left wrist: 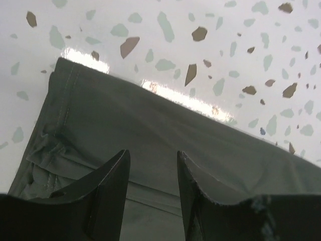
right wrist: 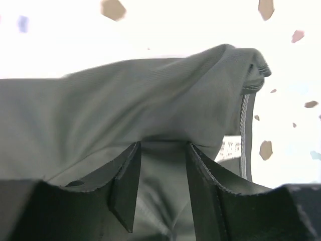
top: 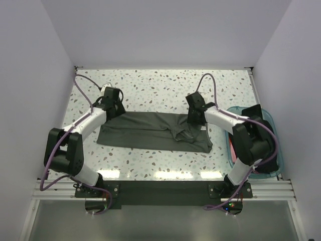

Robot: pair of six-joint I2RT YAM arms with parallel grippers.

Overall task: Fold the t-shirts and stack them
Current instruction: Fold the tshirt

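Note:
A dark grey-green t-shirt (top: 150, 131) lies folded into a long strip across the middle of the table. My left gripper (top: 115, 108) is at its far left corner. In the left wrist view its jaws (left wrist: 153, 161) stand open just above the flat cloth (left wrist: 150, 115), with nothing between them. My right gripper (top: 193, 117) is on the shirt's far right part, near the collar. In the right wrist view it (right wrist: 163, 153) is open, and its tips touch a raised fold of the shirt (right wrist: 150, 95), beside a white label (right wrist: 230, 148). Red-orange cloth (top: 230, 146) shows in the tub.
A translucent teal plastic tub (top: 273, 131) stands at the right edge of the table, partly hidden by the right arm. White walls close in the speckled table (top: 150, 88) on the left, far and right sides.

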